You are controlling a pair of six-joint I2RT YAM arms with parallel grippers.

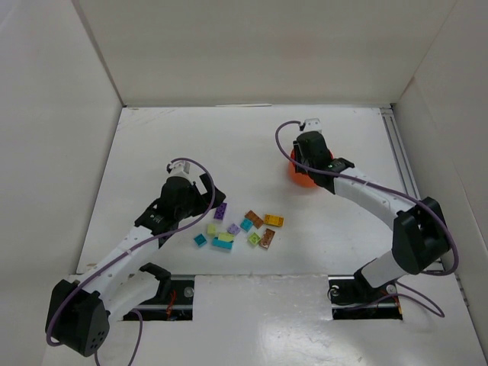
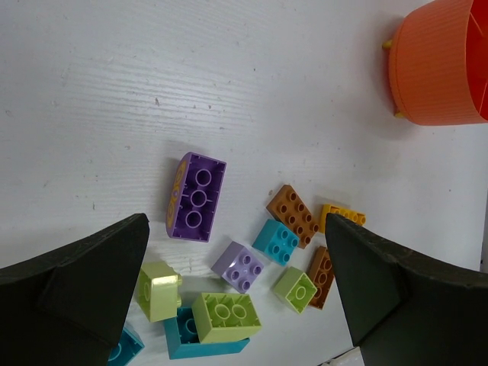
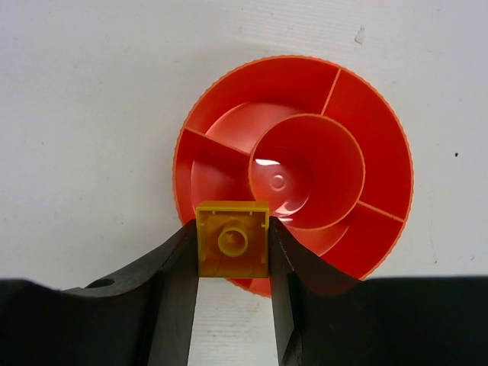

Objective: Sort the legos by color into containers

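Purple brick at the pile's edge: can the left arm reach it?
Probably yes. The purple brick lies apart from the others with bare table on three sides, and the left end effector is open close above. Only the lilac brick and a light green one sit near one end.

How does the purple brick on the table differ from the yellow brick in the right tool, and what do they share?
The purple brick is oblong, with three rings in its hollow; the yellow brick is square, with one. The purple brick lies loose on the table; the yellow brick is clamped in the right tool over the orange bowl. Both show their hollow undersides.
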